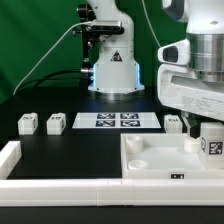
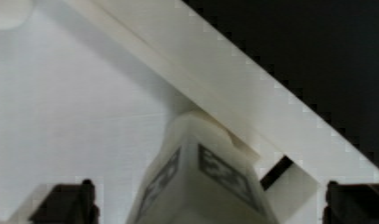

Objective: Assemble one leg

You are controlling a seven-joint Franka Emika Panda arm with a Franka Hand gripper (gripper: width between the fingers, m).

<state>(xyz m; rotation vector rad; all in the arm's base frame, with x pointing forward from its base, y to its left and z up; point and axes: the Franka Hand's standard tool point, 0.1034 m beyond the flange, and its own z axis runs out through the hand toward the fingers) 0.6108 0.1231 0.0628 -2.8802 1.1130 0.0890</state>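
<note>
My gripper is at the exterior view's right, over the near right corner of the large white tray-like piece. Its jaws stand either side of a white leg with a black-and-white tag, which stands upright at that corner. In the wrist view the leg runs between the two dark fingertips, with a gap on each side, so my gripper looks open. Two more legs lie at the left, and another leg is just behind the tray-like piece.
The marker board lies flat in the middle of the black table. The robot's base stands behind it. A white rail runs along the front left.
</note>
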